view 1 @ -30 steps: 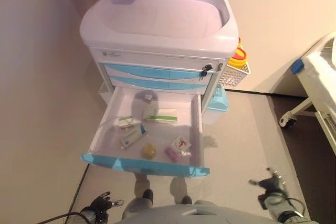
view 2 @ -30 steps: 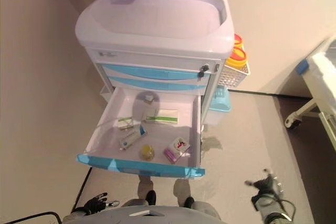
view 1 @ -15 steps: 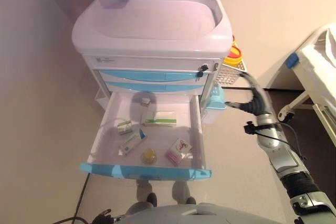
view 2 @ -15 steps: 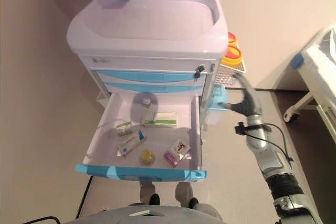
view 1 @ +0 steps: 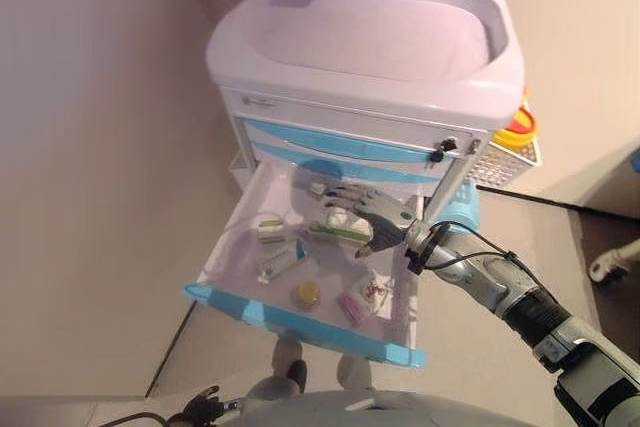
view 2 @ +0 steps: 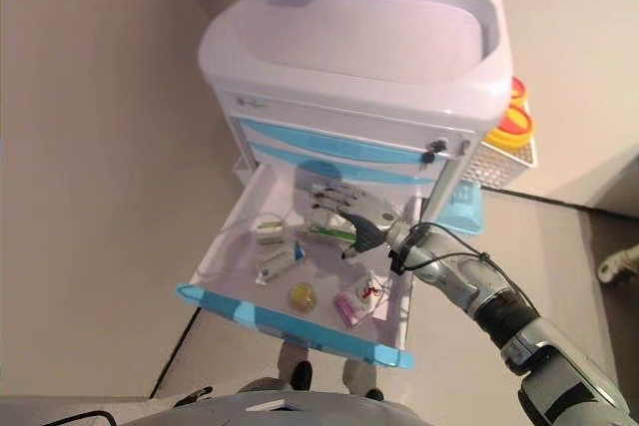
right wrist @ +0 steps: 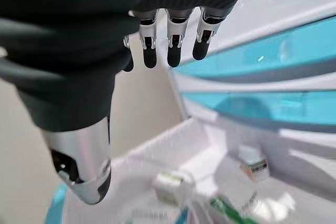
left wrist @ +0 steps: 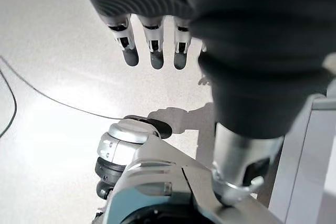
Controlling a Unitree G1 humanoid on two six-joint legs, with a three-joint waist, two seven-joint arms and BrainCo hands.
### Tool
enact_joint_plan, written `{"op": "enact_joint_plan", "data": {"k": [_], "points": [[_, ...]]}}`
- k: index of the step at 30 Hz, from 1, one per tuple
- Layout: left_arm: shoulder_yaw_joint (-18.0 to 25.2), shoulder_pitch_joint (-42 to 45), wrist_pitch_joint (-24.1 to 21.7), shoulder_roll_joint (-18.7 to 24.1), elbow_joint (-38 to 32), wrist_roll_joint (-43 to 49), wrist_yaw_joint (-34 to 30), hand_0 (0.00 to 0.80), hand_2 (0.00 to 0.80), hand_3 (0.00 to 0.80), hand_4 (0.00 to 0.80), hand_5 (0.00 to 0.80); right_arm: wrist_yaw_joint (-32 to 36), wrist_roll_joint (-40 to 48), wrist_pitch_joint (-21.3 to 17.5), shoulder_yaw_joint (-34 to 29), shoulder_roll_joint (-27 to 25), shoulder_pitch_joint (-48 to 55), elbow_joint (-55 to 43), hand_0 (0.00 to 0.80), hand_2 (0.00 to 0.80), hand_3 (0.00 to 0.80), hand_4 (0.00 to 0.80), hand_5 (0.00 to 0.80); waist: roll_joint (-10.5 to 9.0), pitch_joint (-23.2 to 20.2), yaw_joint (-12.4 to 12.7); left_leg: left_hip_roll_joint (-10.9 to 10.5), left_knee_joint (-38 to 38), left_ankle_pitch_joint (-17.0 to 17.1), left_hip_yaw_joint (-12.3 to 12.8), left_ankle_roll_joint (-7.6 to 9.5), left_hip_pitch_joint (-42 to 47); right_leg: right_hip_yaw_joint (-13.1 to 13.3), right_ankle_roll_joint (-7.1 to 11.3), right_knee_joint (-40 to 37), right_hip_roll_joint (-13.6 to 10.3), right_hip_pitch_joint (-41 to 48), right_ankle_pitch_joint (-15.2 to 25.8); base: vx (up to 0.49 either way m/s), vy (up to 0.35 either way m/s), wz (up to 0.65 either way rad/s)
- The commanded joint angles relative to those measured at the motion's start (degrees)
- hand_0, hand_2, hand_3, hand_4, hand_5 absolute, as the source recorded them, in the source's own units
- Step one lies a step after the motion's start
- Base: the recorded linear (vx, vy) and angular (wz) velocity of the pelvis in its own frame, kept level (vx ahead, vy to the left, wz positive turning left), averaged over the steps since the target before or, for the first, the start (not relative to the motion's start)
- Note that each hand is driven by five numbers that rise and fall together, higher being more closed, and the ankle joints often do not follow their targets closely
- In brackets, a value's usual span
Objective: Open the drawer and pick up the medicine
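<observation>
Fingers straight and spread, holding nothing, the right hand (view 1: 375, 215) hovers over the open drawer (view 1: 300, 322) of the cart (view 1: 370, 47), above a green-striped medicine box (view 2: 321, 232). The left hand (left wrist: 152, 51) hangs low over the floor, fingers relaxed and empty.

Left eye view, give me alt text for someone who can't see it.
The robot's right hand, fingers open, hovers over an open drawer of a white and blue medical cart. The drawer holds several small medicine boxes, including a green and white box, a pink packet and a yellow round container.
</observation>
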Motion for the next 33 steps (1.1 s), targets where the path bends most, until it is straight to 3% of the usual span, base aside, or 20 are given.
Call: {"op": "enact_joint_plan", "data": {"k": [1, 15, 22, 33], "points": [[-2.78, -3.12, -0.75, 1.33, -0.34, 0.16, -1.95, 0.000, 0.000, 0.000, 0.000, 0.000, 0.60, -2.96, -0.57, 4.60, 1.31, -3.70, 0.67, 0.000, 0.000, 0.000, 0.000, 0.000, -2.51, 0.10, 2.11, -3.74, 2.43, -5.59, 0.02, 2.32, -0.73, 0.53, 2.09, 5.47, -2.62, -2.49, -0.93, -0.014, -0.015, 0.15], [-4.22, -4.36, -1.87, 1.68, -2.04, 2.02, -2.31, 0.000, 0.000, 0.000, 0.000, 0.000, 1.90, -9.68, -0.13, 12.75, 7.32, -4.97, 12.30, 0.000, 0.000, 0.000, 0.000, 0.000, -3.09, 1.14, 5.71, -4.20, 2.75, -4.82, -2.83, 2.33, -2.21, -2.11, 2.15, 5.47, -2.82, -2.59, -0.83, -0.008, -0.020, 0.11], [-4.96, -4.23, -2.47, 1.21, -2.05, 2.67, -2.08, 0.000, 0.000, 0.000, 0.000, 0.000, -7.47, -14.12, 2.28, 12.28, 10.29, -3.64, 16.52, 0.000, 0.000, 0.000, 0.000, 0.000, -2.78, 1.16, 6.40, -4.50, 2.56, -4.61, -4.06, 2.35, -2.44, -2.72, 2.31, 5.43, -2.88, -2.66, -0.78, 0.003, -0.001, 0.05], [-5.62, -4.37, -3.04, 0.94, -1.67, 3.61, -2.56, 0.000, 0.000, 0.000, 0.000, 0.000, -10.71, -17.90, 5.32, 12.73, 14.00, -3.16, 21.46, 0.000, 0.000, 0.000, 0.000, 0.000, -2.29, 1.14, 7.10, -4.83, 2.45, -4.45, -5.02, 2.49, -2.64, -3.27, 2.41, 5.38, -3.13, -2.62, -0.84, 0.003, 0.004, 0.02]]}}
